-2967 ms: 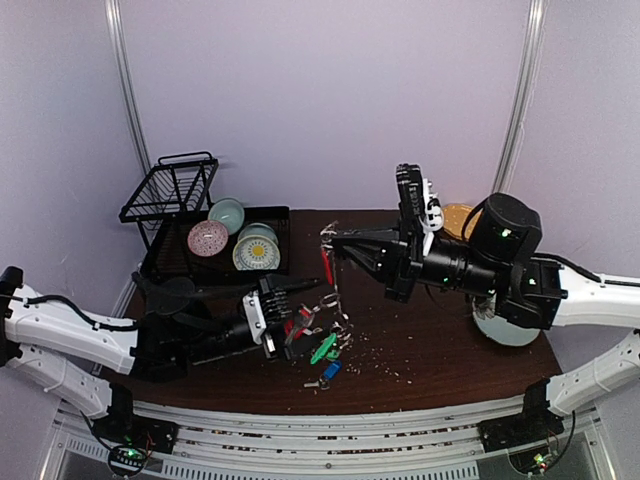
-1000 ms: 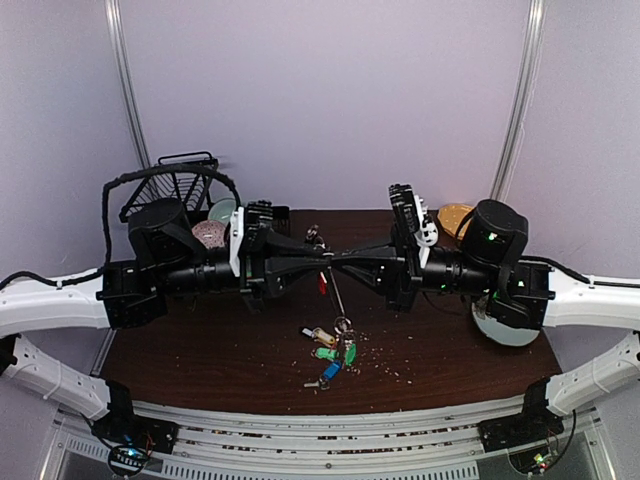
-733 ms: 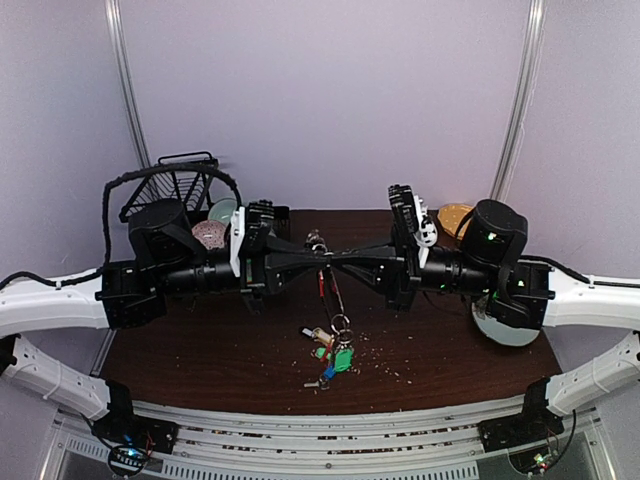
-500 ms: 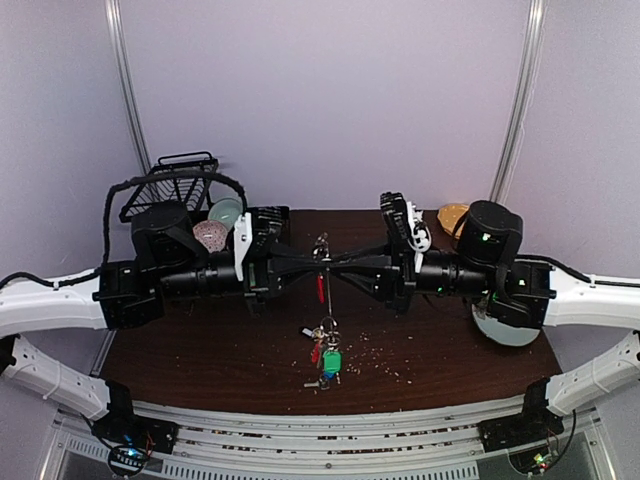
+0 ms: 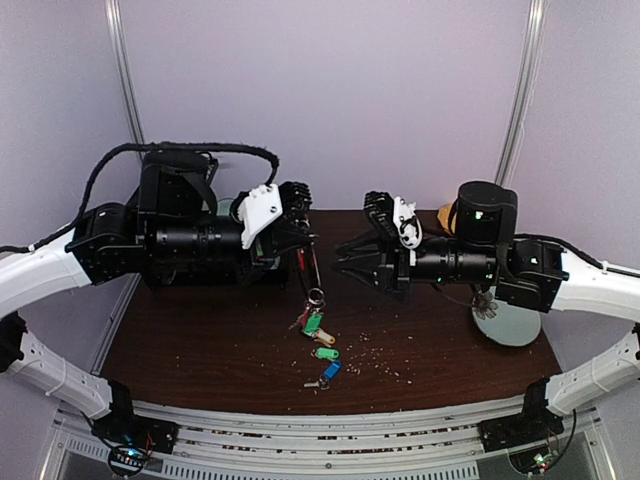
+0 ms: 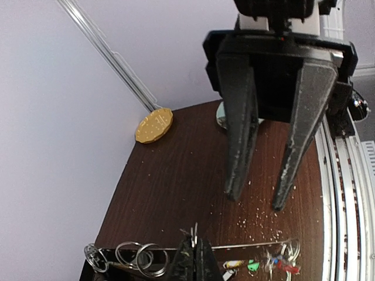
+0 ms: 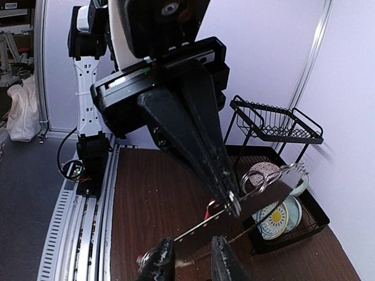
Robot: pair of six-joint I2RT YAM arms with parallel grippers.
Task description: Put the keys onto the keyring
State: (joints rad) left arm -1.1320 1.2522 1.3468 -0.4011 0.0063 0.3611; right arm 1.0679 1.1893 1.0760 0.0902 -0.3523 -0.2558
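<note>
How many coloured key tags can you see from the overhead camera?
5: a red one, a yellow one and two green ones under the left gripper, a blue one on the table. More may be hidden.

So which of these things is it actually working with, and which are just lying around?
In the job:
- keyring, pinched in the shut left gripper
- tagged keys, hanging from it and lying below
- right gripper, open nearby

Just lying about:
- dish rack
- patterned plates
- orange disc

The keyring (image 5: 313, 272) hangs over the middle of the table (image 5: 200, 350), between the left gripper (image 5: 303, 236) on its left and the right gripper (image 5: 345, 256) on its right; loose keys (image 5: 324, 362) lie on the table just before it.
</note>
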